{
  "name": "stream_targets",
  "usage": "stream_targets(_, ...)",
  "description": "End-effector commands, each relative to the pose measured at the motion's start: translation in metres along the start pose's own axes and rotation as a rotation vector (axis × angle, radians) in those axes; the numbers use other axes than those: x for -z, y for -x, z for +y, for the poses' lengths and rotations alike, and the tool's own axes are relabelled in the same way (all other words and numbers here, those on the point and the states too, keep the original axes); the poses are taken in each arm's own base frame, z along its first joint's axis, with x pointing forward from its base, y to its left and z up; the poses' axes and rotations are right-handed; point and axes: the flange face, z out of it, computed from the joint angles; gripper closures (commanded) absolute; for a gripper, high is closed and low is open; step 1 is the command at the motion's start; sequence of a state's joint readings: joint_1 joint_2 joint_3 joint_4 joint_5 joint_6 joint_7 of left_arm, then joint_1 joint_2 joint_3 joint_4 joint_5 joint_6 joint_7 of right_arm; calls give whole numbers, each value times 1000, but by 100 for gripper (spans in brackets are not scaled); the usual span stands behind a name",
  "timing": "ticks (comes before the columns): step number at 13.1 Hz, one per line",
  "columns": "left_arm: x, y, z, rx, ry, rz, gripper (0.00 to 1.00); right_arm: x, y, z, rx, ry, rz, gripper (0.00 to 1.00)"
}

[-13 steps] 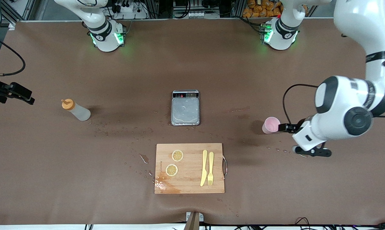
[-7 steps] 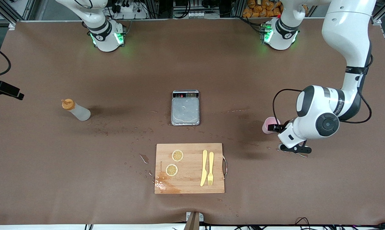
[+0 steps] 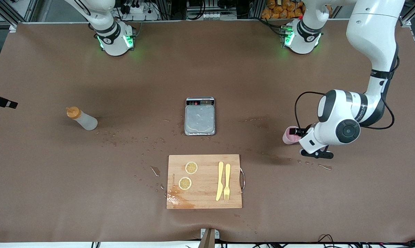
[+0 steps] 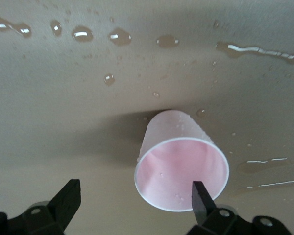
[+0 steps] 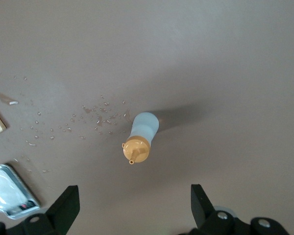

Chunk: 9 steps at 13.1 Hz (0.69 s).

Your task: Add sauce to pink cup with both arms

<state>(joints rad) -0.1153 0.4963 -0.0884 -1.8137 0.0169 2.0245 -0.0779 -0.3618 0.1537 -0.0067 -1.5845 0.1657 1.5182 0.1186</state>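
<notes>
Front view: brown table [image 3: 55, 193], both arm bases along the top edge of the frame. The left arm [image 3: 372, 41] bends down to mid-height at its own end of the table. The left gripper [image 3: 298, 132] is low at the pink cup [image 3: 288, 135]. The cup stands upright on the table, with the wrist body partly covering it. The sauce bottle [image 3: 82, 119] stands at mid-height toward the right arm's end, orange cap up, nothing touching it. Of the right gripper [image 3: 2, 102] only a black bit shows at the frame edge, at about the bottle's height in frame and well apart from it. A metal scale [image 3: 200, 116] sits at frame centre. A wooden cutting board [image 3: 204, 193] is in the lower middle, nearer the camera than the scale. On it are two lemon slices [image 3: 191, 167], a yellow knife [image 3: 220, 181] and a yellow fork [image 3: 227, 181], the last two side by side. Water drops [image 3: 138, 144] are scattered between bottle and board.

Left wrist view: claw spread wide. The pink cup [image 4: 181, 166] sits between the fingers [image 4: 68, 196], close to one and well clear of the other. Cannot tell if the near finger touches the rim; no squeeze. The cup looks empty inside. Wet streaks lie on the table around it.

Right wrist view: right gripper [image 5: 134, 193] is up above the table, claw wide, holding nothing. The sauce bottle [image 5: 142, 137] is below it, upright, nozzle toward the camera. A corner of the scale [image 5: 10, 193] is in frame.
</notes>
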Motion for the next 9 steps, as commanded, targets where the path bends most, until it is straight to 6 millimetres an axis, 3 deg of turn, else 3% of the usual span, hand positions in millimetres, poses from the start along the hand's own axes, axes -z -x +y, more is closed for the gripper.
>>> stream_targets(1,-12,4,0,-25,-20,-9,0,-15,-8,13,-231,-58,-76,0)
stream_targets(3,-23,-3,7,-37,-30,7,3,-35,-17,14,-411,-47,-131,0)
stream_targets(4,-27,-6,6,-34,-28,21,28,-43,-23,20,-500,-50,-151,0)
stream_targets(5,-28,-6,7,-36,-28,22,71,-55,-32,33,-563,-60,-180,0)
stream_targets(6,-28,-6,7,-34,-28,22,100,-63,-38,47,-589,-76,-201,0)
stream_targets(9,-26,-6,8,-36,-28,25,100,-98,-45,65,-633,-124,-351,0)
